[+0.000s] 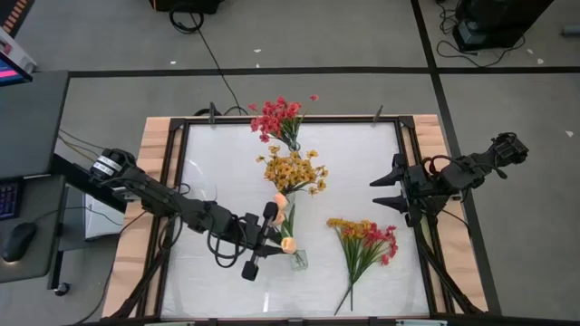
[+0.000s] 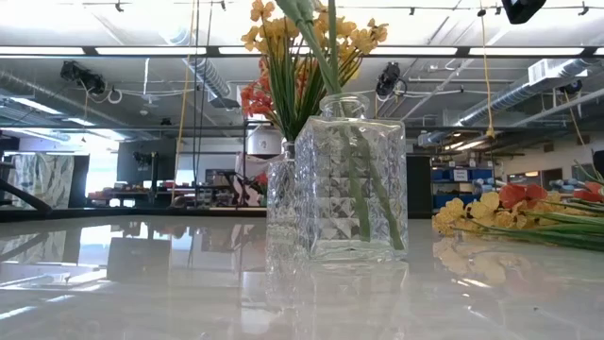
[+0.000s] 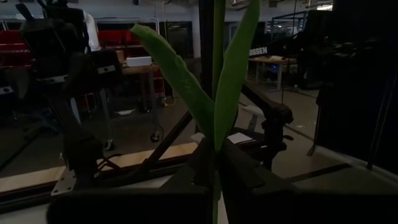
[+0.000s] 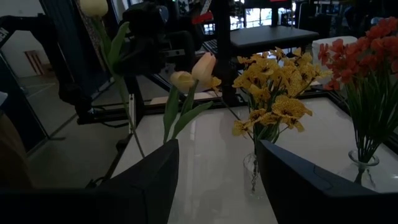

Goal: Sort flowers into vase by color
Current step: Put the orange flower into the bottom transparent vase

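Your left gripper [image 1: 263, 237] is clamped on a peach tulip stem [image 3: 219, 93], holding it over the nearest glass vase [image 1: 297, 258], where other peach buds [image 1: 288, 243] stand. Behind it, you can see the yellow vaseful [image 1: 292, 169] and the red vaseful [image 1: 279, 118] look sorted. To the right, a mixed red and yellow bunch [image 1: 364, 243] lies on the table [image 1: 227, 163], left to sort. Your right gripper [image 1: 388, 191] waits at the table's right edge, fingers apart and empty. The filled vases crowd the middle.

Lab: exposed ceiling ducts [image 2: 203, 71], floor cables [image 1: 217, 63].
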